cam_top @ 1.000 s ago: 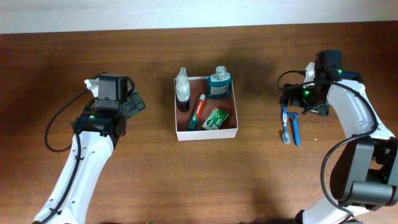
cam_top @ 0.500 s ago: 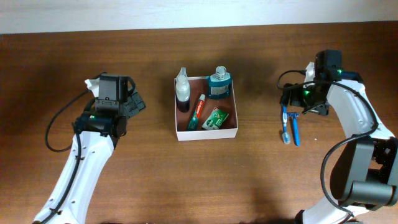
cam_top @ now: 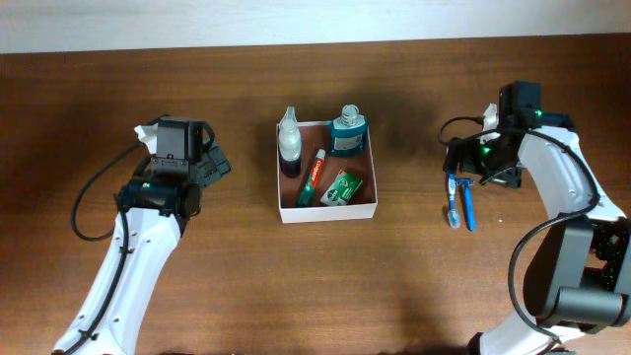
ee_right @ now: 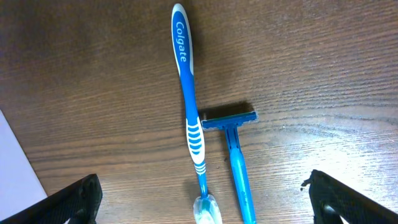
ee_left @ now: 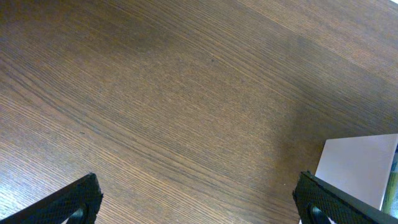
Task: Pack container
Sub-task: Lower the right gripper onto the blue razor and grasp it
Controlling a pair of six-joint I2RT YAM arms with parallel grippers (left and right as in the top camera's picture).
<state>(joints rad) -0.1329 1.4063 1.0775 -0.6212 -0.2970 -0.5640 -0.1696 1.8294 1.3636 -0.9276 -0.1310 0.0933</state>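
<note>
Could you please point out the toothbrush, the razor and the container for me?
toothbrush (ee_right: 191, 118): right wrist view, middle of its blue handle.
razor (ee_right: 235, 163): right wrist view, on its blue handle below the head.
container (cam_top: 328, 212): overhead view, on its white near wall.

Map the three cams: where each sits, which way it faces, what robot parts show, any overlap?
Overhead: fixed above the table, looking down at a slant; container, toothbrush, razor, left arm and right arm show.
Left wrist: on the left arm, facing down at bare wood and a white container corner; its open fingers at the bottom corners.
Right wrist: on the right arm, facing down at toothbrush and razor; open fingers at the bottom corners.
Shared: overhead and right wrist both see toothbrush and razor.
</note>
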